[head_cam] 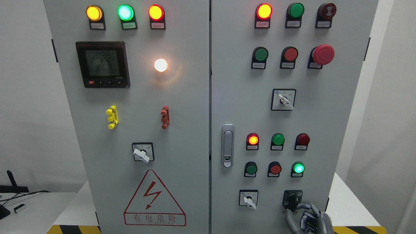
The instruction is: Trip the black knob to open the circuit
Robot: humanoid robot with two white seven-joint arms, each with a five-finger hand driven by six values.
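Observation:
The black knob [292, 198] sits on a black square plate at the lower right of the right cabinet door [325, 130]. My right hand [307, 216] comes up from the bottom edge just below and right of it. Its grey fingers [304, 206] are curled and reach the knob's lower right side, touching its handle. The knob's handle points down to the right toward the fingers. My left hand does not show.
A white selector switch [249, 199] sits left of the black knob. Above are small red, green and lit green buttons [298, 168]. A door latch [227, 145] stands at the door's left edge. The left door carries a meter, lamps and a warning triangle [154, 200].

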